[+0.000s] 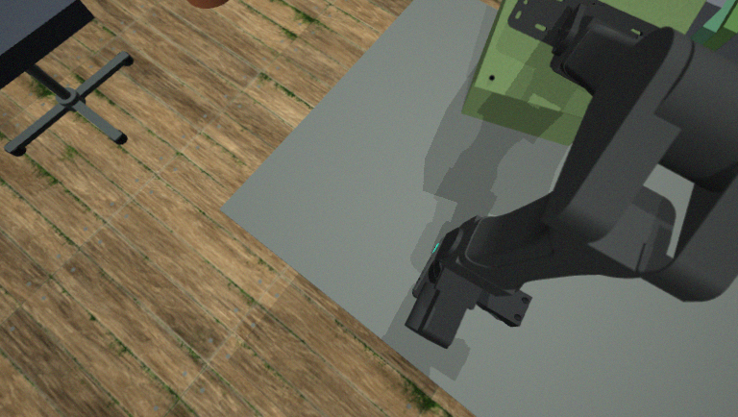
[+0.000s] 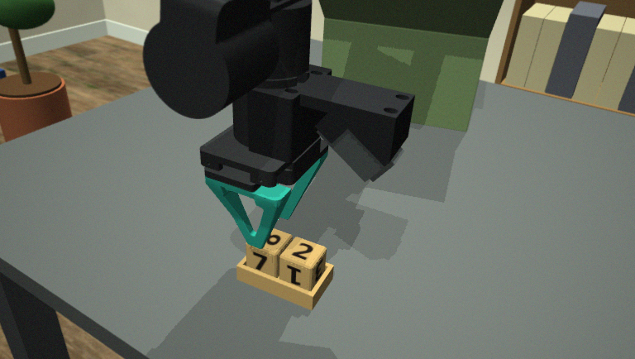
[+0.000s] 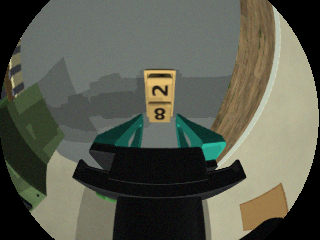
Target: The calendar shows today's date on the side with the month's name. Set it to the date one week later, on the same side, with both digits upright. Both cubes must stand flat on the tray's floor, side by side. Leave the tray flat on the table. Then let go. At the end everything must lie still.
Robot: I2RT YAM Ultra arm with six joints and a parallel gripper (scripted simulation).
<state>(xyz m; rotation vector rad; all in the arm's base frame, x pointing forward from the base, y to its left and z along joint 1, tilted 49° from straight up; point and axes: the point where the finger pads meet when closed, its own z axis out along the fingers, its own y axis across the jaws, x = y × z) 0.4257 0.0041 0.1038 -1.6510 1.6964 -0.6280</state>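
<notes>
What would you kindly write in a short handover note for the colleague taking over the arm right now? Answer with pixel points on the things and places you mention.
Gripper (image 2: 272,232) (image 3: 159,117): open, holding nothing, fingertips just above the 8 cube (image 2: 262,256) (image 3: 159,113).
Cubes: the 8 cube and the 2 cube (image 2: 302,261) (image 3: 160,90) sit side by side in the tray (image 2: 276,288); the tray is on the table.
Done: no completed date change can be confirmed; the month's name isn't readable in these views.
Left: identify the month side, set the date one week later with digits upright, seat both cubes flat, let go.
</notes>
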